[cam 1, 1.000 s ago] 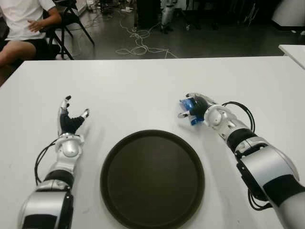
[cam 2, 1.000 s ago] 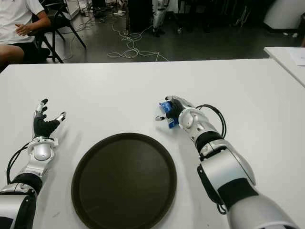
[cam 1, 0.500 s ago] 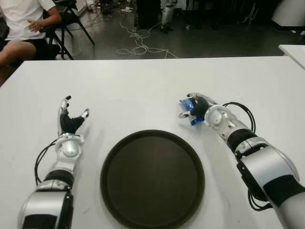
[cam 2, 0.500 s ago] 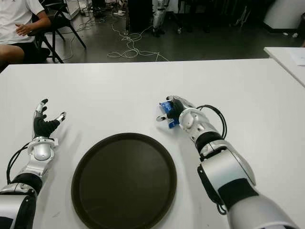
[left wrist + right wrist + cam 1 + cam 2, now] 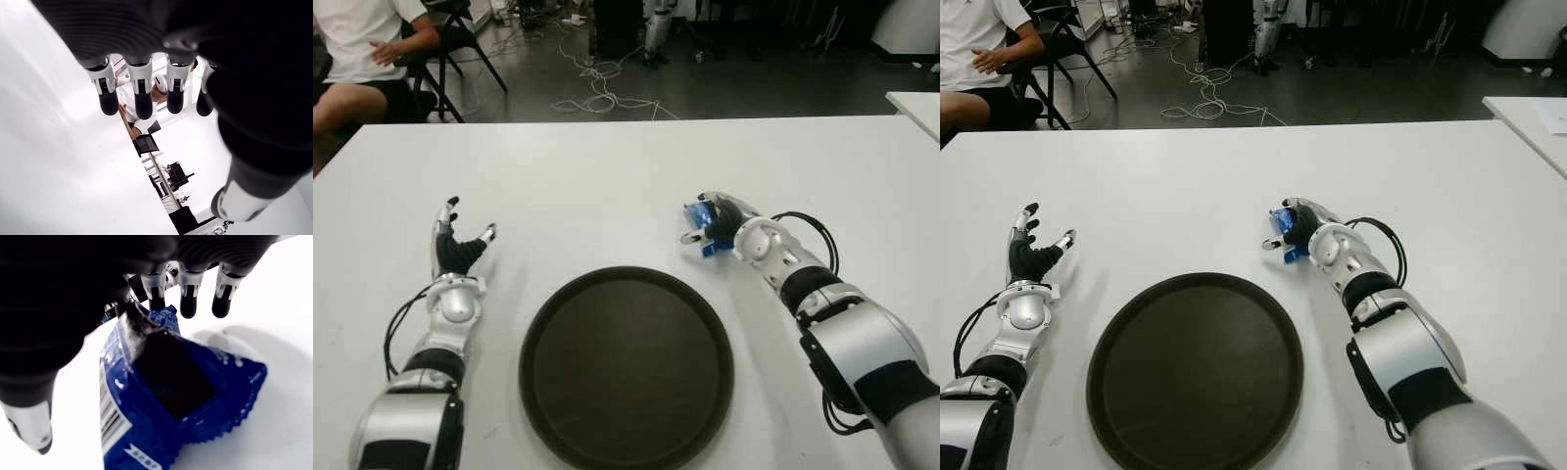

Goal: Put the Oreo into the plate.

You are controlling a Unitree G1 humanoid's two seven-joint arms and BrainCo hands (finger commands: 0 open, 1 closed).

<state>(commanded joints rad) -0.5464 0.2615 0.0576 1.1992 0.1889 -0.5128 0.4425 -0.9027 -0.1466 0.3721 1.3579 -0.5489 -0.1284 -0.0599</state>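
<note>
Right hand (image 5: pixel 715 223) curled over blue Oreo packet (image 5: pixel 166 396), barcode only visible from the wrist, barely shifted since earlier, left hand (image 5: pixel 456 250) spread empty beside dark plate (image 5: pixel 548 323).

White table (image 5: pixel 607 166) in the foreground; beyond its far edge, a dark floor (image 5: pixel 724 93) strewn with loose white cables (image 5: pixel 597 93). At far left a seated person (image 5: pixel 357 49) in a white shirt occupies a black chair (image 5: pixel 460 34); a second white table (image 5: pixel 915 106) shows at right.

We had two head eyes looking down at one shared bench (image 5: pixel 607 176), wrist cameras sat close under each hand's fingers.
</note>
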